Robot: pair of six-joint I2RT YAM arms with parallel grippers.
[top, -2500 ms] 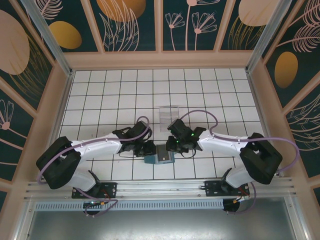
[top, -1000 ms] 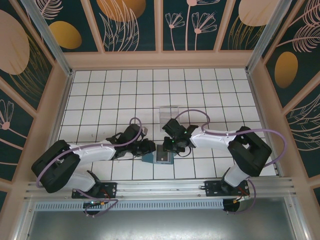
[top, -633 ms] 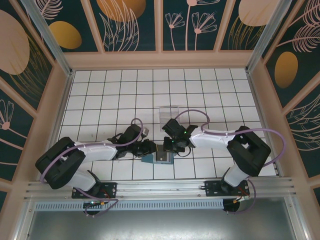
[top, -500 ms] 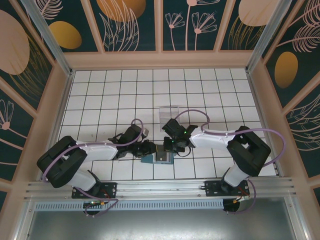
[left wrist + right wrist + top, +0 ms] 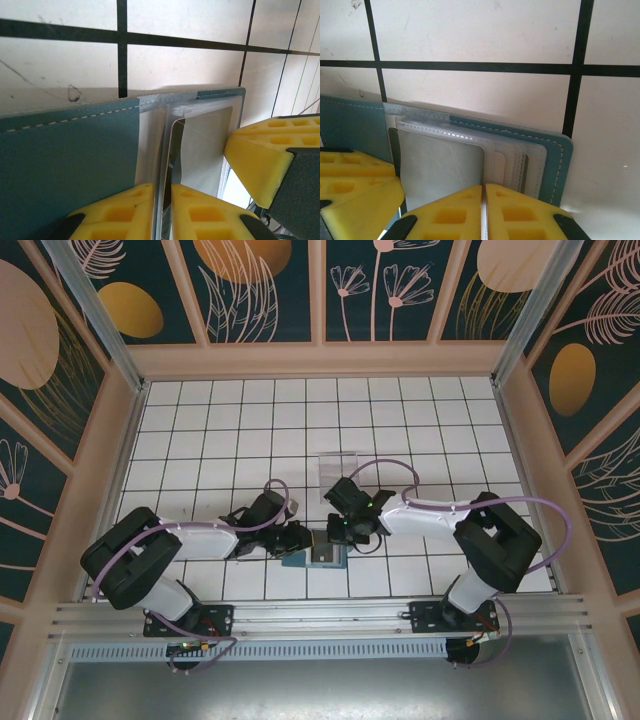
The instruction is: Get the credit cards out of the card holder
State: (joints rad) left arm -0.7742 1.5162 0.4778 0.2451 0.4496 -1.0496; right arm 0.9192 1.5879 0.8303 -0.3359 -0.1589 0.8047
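The holder [image 5: 320, 556] lies open near the front edge of the table [image 5: 400, 420], unmoved. Only the right gripper is closing. The left gripper [image 5: 161, 210] straddles a thin inner leaf [image 5: 167, 150]. The right gripper [image 5: 483, 210] pinches the clear sleeve [image 5: 442, 165]. The cards [image 5: 512, 162] remain pocketed, and extraction appears ready to begin.
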